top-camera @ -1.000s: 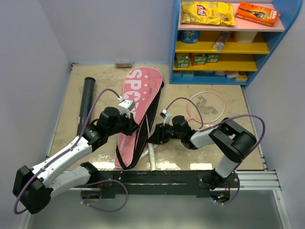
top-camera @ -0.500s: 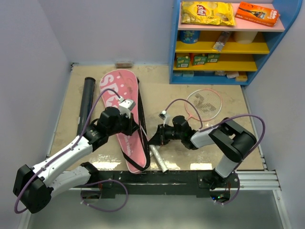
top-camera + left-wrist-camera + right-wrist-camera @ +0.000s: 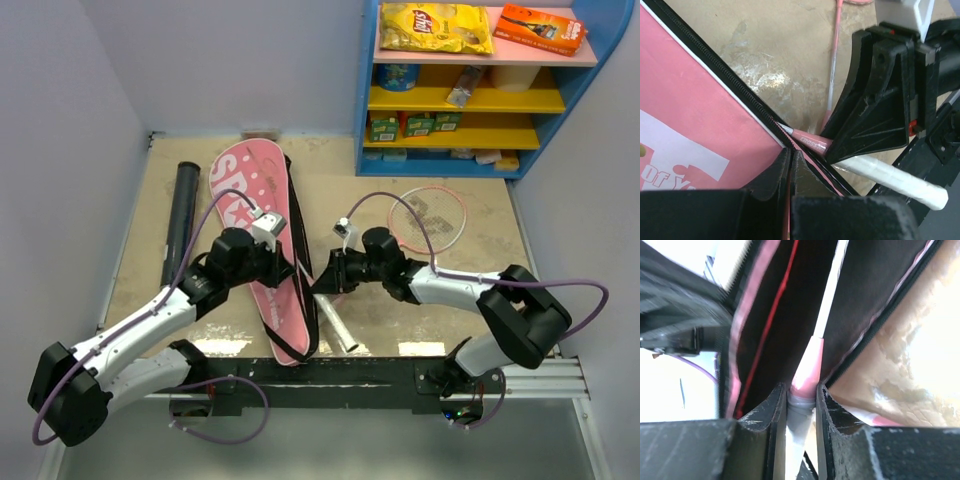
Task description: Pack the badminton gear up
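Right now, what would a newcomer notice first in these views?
The pink bag lying mid-table draws the eye, with the left tool pinching its zipper edge. From the right, the right tool grips a racket at its neck, shaft pointing into the bag's dark opening. A second racket lies before the blue shelf.

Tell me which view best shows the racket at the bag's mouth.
Right wrist: the racket shaft runs from the jaws into the open pink bag. Left wrist shows its collar and white handle outside the zipper; top shows the handle and part of the shaft.
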